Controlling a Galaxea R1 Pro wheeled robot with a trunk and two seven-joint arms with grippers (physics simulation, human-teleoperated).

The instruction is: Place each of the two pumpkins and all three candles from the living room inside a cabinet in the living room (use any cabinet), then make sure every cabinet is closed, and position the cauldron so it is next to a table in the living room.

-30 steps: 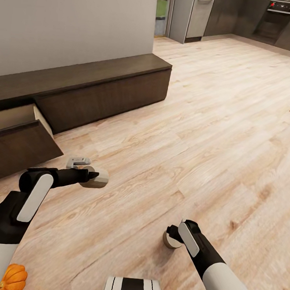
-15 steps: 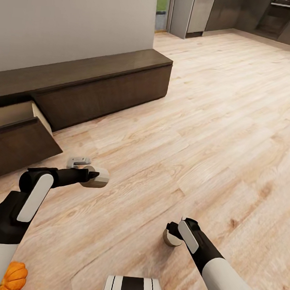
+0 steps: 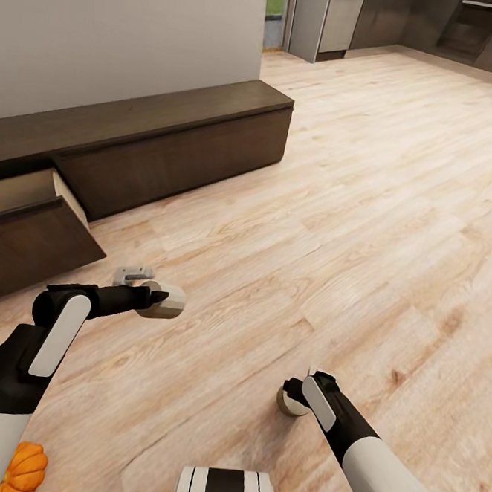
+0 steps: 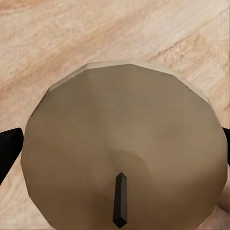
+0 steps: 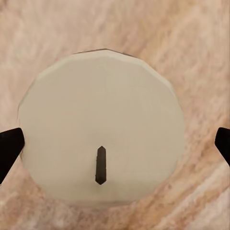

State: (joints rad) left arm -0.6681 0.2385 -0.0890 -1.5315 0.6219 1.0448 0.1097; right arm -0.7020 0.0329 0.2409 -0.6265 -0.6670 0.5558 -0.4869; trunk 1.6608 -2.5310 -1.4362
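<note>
Each gripper grasps a candle — the left gripper (image 3: 168, 300) one candle (image 4: 124, 158), the right gripper (image 3: 289, 400) another (image 5: 100, 148) — not yet stowed. The cabinet (image 3: 158, 145) has one front pulled open, and a pumpkin (image 3: 24, 467) waits on the floor (image 3: 337, 231).

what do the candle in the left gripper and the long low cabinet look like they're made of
Candle: looks like matte beige wax, with a smooth faceted top and a dark wick, held between the black fingers of the left gripper.
Cabinet: appears to be dark-brown wood or veneer with a satin finish; faint grain streaks run along its flat fronts.
</note>
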